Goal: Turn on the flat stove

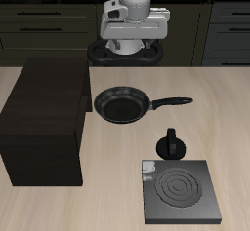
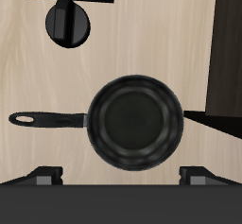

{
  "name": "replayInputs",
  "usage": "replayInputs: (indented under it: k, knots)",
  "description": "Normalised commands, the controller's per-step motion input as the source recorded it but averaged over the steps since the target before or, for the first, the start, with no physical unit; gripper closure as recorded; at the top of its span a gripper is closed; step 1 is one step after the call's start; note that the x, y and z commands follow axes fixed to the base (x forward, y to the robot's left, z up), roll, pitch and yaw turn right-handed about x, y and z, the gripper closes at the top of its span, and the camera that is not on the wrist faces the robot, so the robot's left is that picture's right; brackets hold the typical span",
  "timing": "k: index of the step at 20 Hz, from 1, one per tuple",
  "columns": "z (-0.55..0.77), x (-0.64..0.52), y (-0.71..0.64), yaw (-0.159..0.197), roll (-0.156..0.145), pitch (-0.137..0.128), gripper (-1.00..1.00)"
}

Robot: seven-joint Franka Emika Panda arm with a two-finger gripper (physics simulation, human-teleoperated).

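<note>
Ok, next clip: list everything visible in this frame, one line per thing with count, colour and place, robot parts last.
flat stove: one, dark grey plate with a black spiral coil, not glowing, near the table's front edge.
knob: one, black, at the stove's back edge, between the stove and the pan.
frying pan: one, black, round, empty, mid-table, its handle sticking out from the rim.
box: one, big, dark brown, beside the pan.
table: one, light wood.
cabinets: dark, behind the table.
end effector: one, white and grey, raised at the table's back, above the pan; only the fingertips show in the wrist view, spread apart, holding nothing.
</note>
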Motion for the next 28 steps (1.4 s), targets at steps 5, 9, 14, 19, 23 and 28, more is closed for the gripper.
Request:
replayInputs:
  k: [5,9,14,19,23,28]
  knots:
    - [0.02,0.28,0.13,0.002,0.006,-0.006,-1.00]
    - [0.04,0.29,0.10,0.005,0.016,-0.004,-1.00]
    - [0.04,0.39,0.19,-0.006,0.016,-0.008,-1.00]
    - [-0.02,0.40,0.11,-0.002,0.000,0.010,-1.00]
    - [-0.04,0.38,0.11,0.003,0.002,0.023,-1.00]
    - [-0.06,0.27,0.14,0.002,0.013,0.007,-1.00]
